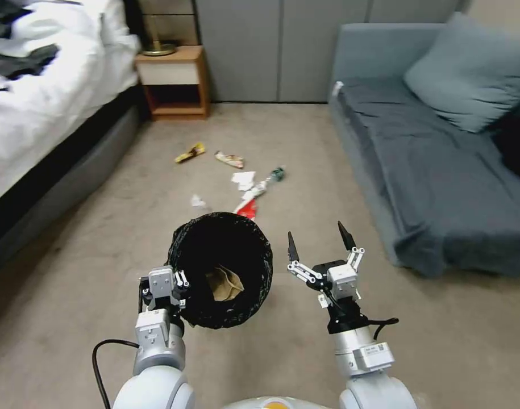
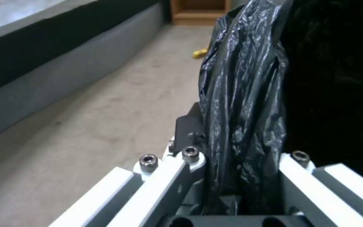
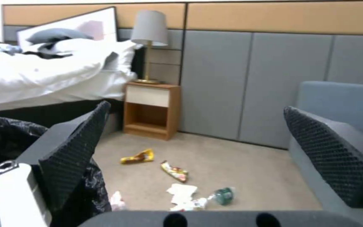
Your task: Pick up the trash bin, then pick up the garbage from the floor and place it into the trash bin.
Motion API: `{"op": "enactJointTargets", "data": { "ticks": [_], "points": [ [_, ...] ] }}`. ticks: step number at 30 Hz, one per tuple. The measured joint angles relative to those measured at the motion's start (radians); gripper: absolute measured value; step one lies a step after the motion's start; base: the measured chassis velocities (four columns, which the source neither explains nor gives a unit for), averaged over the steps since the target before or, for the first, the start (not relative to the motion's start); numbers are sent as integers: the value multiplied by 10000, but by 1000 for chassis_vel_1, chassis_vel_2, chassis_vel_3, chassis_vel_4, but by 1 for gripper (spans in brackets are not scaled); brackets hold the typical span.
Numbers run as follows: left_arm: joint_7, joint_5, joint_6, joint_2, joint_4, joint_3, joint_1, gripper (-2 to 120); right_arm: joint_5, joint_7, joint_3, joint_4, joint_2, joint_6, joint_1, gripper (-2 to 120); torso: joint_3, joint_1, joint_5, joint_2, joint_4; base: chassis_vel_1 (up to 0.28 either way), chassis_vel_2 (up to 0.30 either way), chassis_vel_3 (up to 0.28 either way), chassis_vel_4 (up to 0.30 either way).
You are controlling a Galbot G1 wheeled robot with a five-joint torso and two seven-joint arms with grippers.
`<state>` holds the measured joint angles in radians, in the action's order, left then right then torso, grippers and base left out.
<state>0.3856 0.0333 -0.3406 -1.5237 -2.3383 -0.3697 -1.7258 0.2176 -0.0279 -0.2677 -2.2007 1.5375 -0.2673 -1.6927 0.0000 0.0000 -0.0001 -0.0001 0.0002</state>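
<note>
My left gripper (image 1: 177,284) is shut on the left rim of the trash bin (image 1: 262,255), held off the floor with its mouth facing me. In the left wrist view the fingers (image 2: 188,127) pinch the glossy black liner (image 2: 240,94). A tan paper bag (image 1: 225,284) lies inside the bin. My right gripper (image 1: 316,233) stands open and empty just right of the bin. Garbage lies on the carpet beyond: a yellow wrapper (image 1: 190,152), a second wrapper (image 1: 229,159), white tissues (image 1: 243,179), a green-capped bottle (image 1: 269,180) and a red-and-white wrapper (image 1: 247,209).
A bed (image 1: 44,113) runs along the left and a grey sofa (image 1: 441,170) along the right. A wooden nightstand (image 1: 173,79) with a lamp (image 3: 149,28) stands against the back wall. Open carpet lies between them around the litter.
</note>
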Motion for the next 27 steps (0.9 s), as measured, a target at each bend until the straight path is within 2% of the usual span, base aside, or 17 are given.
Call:
{"op": "enactJointTargets", "data": {
  "ticks": [27],
  "points": [
    [-16,96,23,-27,-103,30,-69,1,66,143,-63,-12,39,-119,-30,100,0,0,1,0,-2,6,7,6,4]
  ]
}}
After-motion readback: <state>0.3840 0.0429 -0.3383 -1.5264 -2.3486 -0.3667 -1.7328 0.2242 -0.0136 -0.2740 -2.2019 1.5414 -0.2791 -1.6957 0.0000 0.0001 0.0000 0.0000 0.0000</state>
